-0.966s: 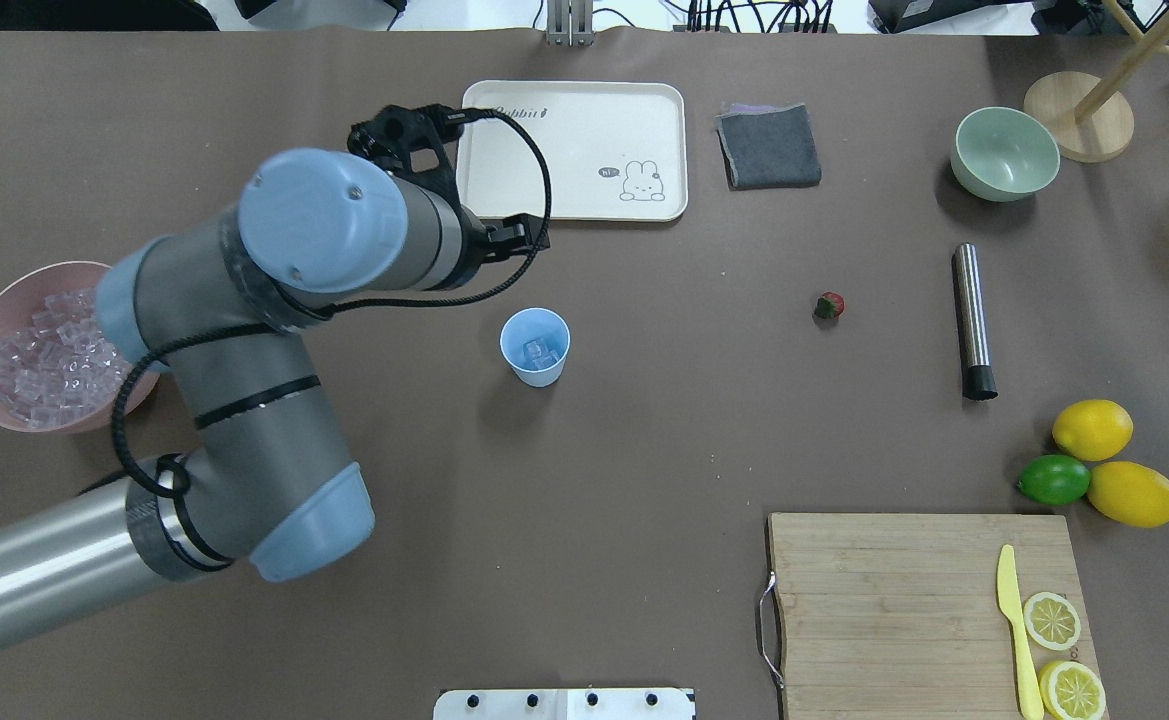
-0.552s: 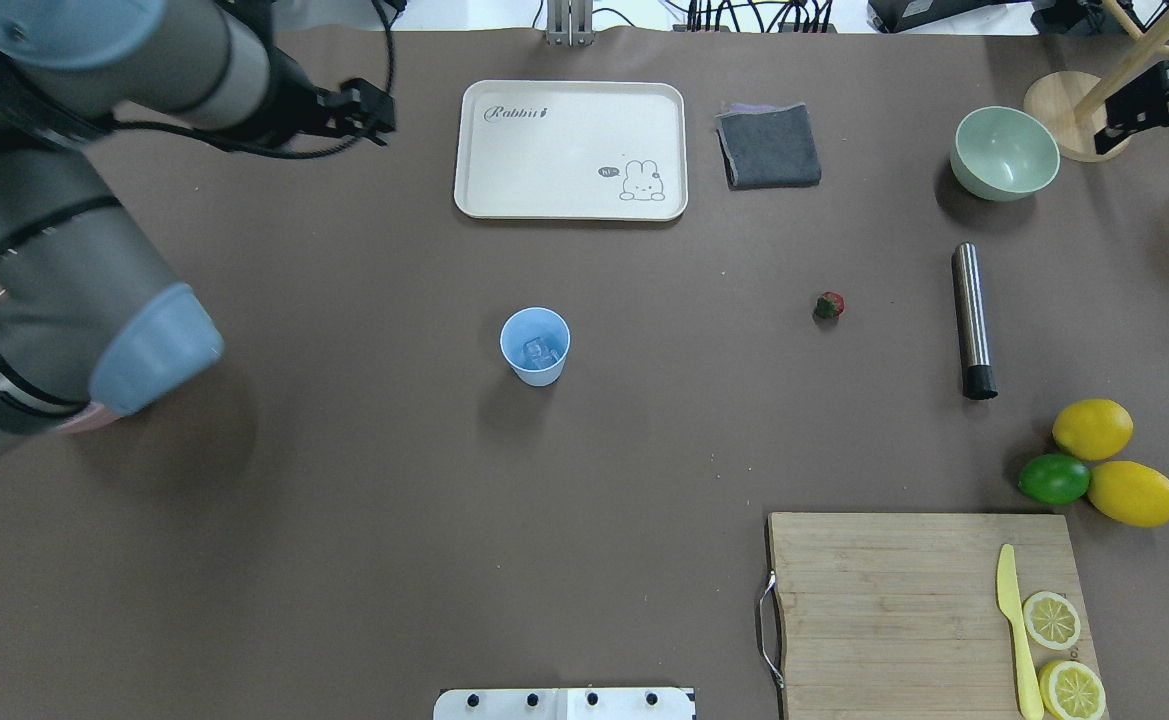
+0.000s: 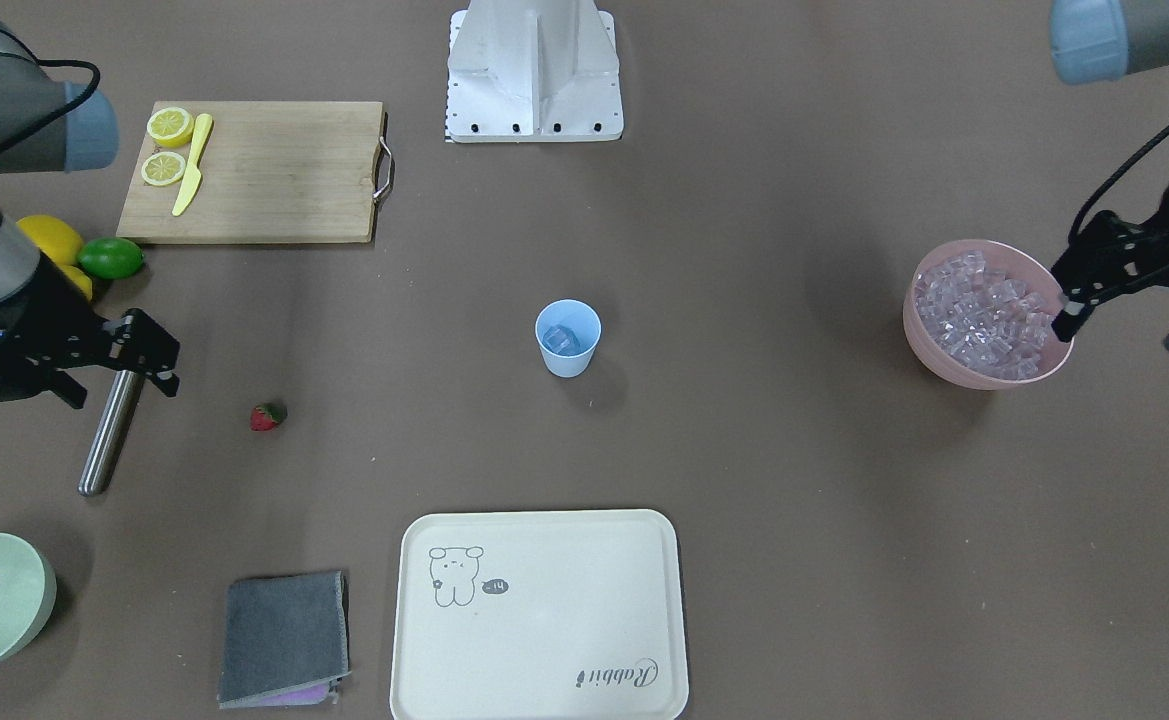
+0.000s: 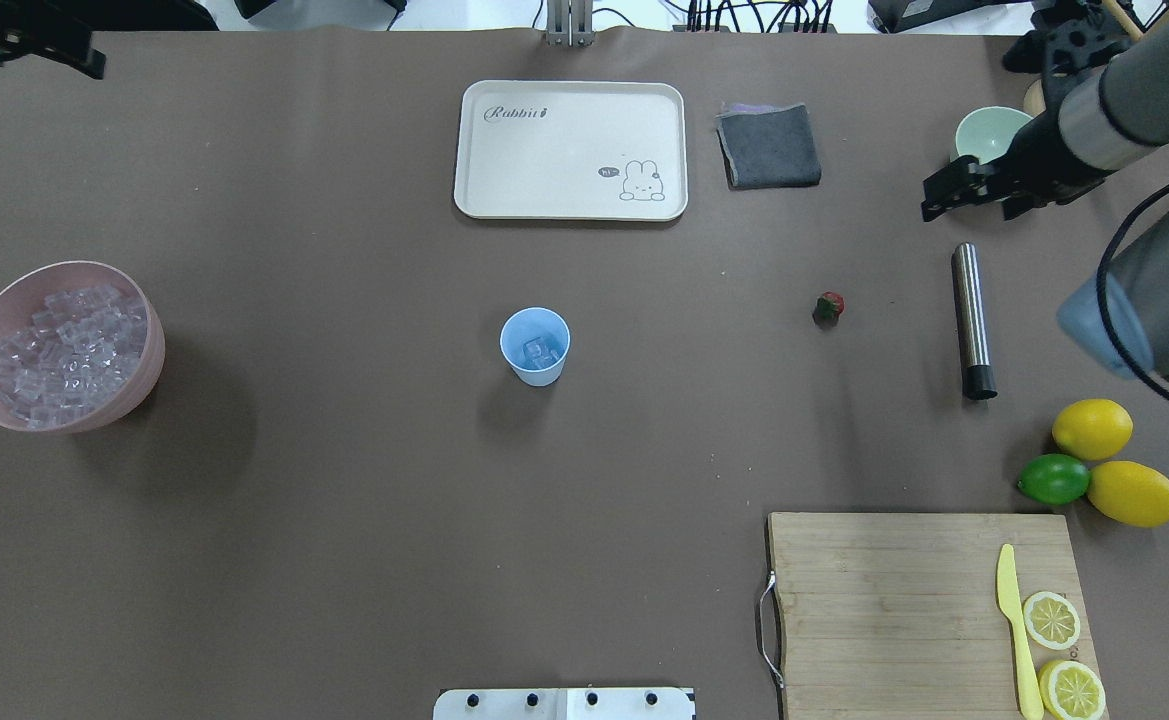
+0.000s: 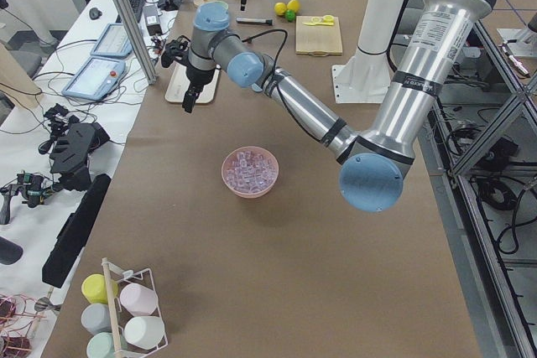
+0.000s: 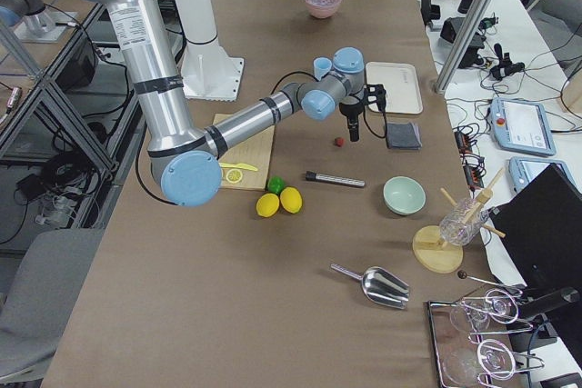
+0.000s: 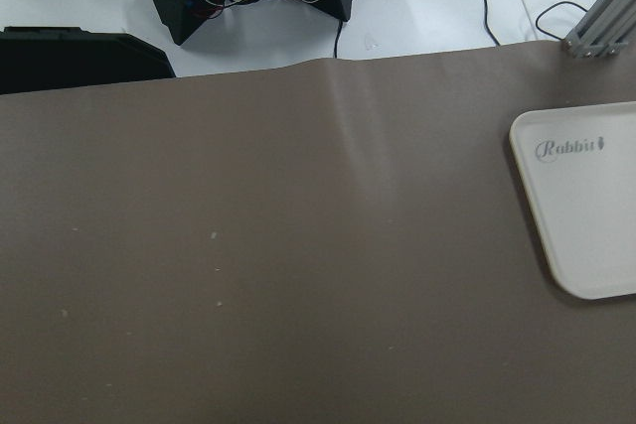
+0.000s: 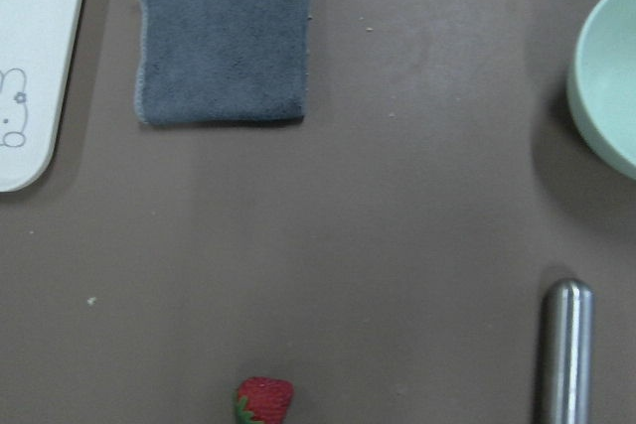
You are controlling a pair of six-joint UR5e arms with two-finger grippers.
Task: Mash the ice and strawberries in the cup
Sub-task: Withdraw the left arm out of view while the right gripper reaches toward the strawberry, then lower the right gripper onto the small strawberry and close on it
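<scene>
Standing mid-table: cup [image 4: 535, 347] holding some ice [image 4: 541, 351]. Strawberry [image 4: 829, 306]: loose toward the table's right edge, not yet in. Steel rod [image 4: 972, 320]: untouched. Right hand [image 4: 969, 200] and left hand [image 3: 1122, 335]: both spread, empty. Mashing pending.

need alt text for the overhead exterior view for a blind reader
A light-blue cup holding ice stands mid-table, with a strawberry and a metal cylinder lying to its right. The right claw hovers at upper right; a pink bowl of ice sits far left.
</scene>
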